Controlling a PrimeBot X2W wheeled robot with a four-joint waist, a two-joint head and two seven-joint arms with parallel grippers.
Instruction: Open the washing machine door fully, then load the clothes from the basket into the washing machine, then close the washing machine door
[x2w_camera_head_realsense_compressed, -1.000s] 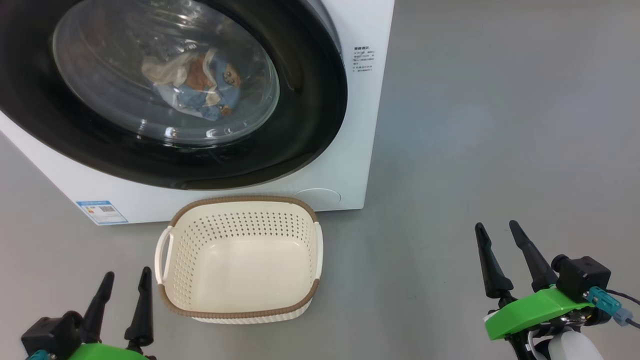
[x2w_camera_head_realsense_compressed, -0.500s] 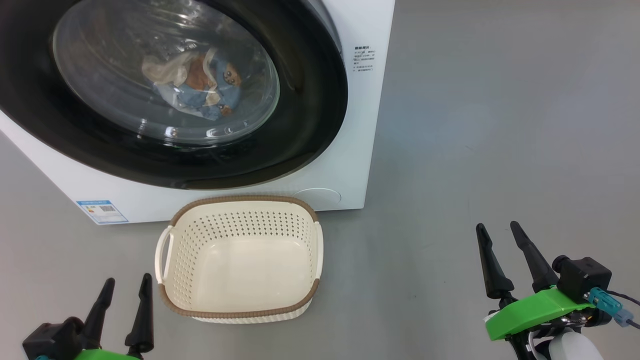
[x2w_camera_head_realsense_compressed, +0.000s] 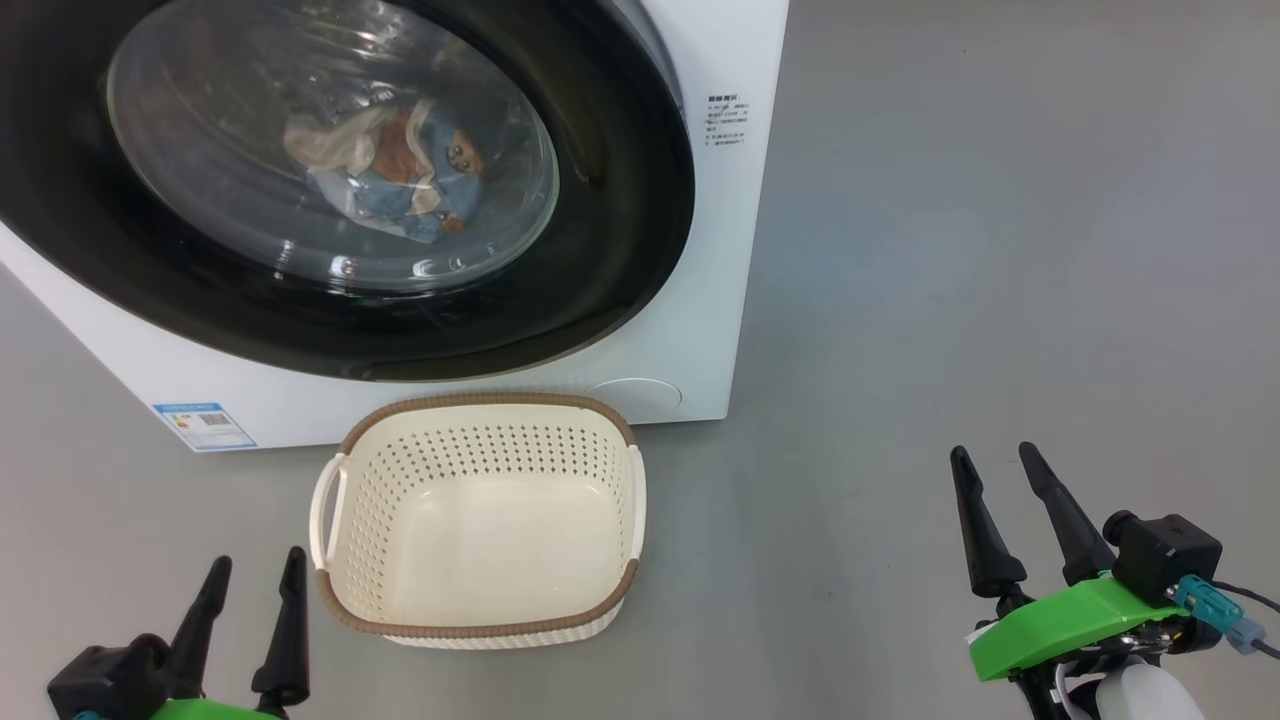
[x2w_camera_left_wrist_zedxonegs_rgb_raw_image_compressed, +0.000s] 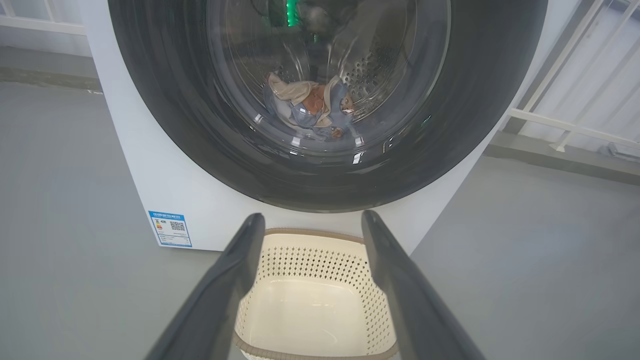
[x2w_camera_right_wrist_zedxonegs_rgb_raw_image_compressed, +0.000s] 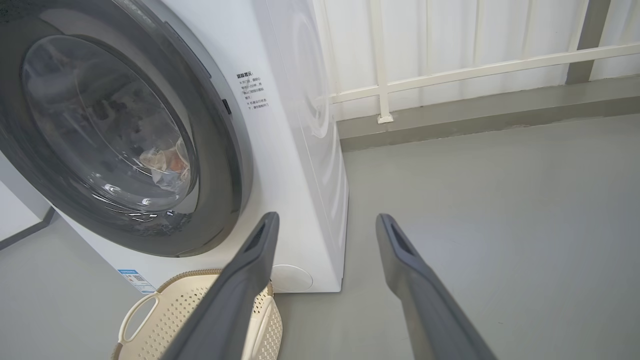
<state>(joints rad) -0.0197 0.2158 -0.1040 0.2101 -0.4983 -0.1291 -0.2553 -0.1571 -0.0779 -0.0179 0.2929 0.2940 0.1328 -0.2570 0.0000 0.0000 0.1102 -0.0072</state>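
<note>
Washing machine: a white front-loader (x2w_camera_head_realsense_compressed: 720, 300) stands on the grey floor (x2w_camera_head_realsense_compressed: 1000, 250), with a blue label sticker (x2w_camera_head_realsense_compressed: 205, 425) at the lower left corner of its front.
Washing machine door: the washing machine door (x2w_camera_head_realsense_compressed: 620, 230) lies closed flat against the machine's front, glossy black rim around a bulging glass window.
Clothes: the clothes (x2w_camera_head_realsense_compressed: 400, 170) lie inside the washing machine's drum, seen through the door glass as a crumpled light blue bundle with orange-brown figures and cream lining.
Basket: the basket (x2w_camera_head_realsense_compressed: 480, 405) sits upright on the floor just in front of the washing machine, below the door, its bare cream bottom showing.
Left gripper: the left gripper (x2w_camera_head_realsense_compressed: 258, 557) is held low in front of the washing machine, farther from it than the basket. Its two dark fingers point toward the machine and stand apart, gripping nothing.
Right gripper: the right gripper (x2w_camera_head_realsense_compressed: 992, 450) hangs over bare floor past the washing machine's right corner, well apart from it. Its fingers lean toward the machine, spread and gripping nothing.
Railing: a white railing (x2w_camera_right_wrist_zedxonegs_rgb_raw_image_compressed: 450, 75) runs behind the washing machine, to its right.
</note>
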